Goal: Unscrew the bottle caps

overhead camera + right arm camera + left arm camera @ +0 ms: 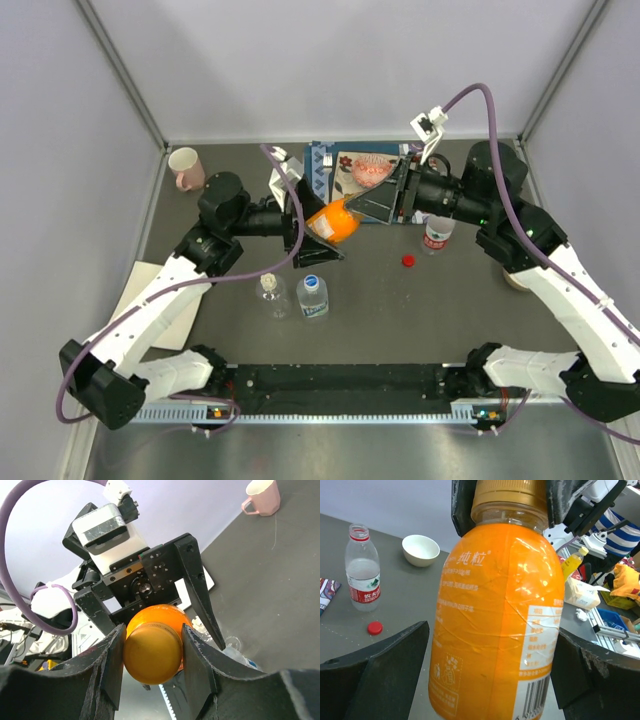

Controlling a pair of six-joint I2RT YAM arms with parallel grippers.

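Note:
The short orange bottle (336, 222) hangs tilted above the table between both arms. My right gripper (362, 208) is shut on its orange cap (151, 652), one pad on each side. My left gripper (322, 232) stands open around the bottle's body (495, 620); a gap shows beside its left finger (375, 675). On the table stand a plain clear bottle (272, 293) and a blue-labelled bottle (313, 298) with its blue cap (311, 281) on. The red-labelled bottle (437, 234) stands uncapped, with the red cap (408, 261) lying beside it.
A pink mug (185, 167) sits at the back left and a printed book (345, 168) lies at the back centre under the arms. White paper (165, 305) lies at the left. A white bowl (420, 550) stands at the right, near the right arm.

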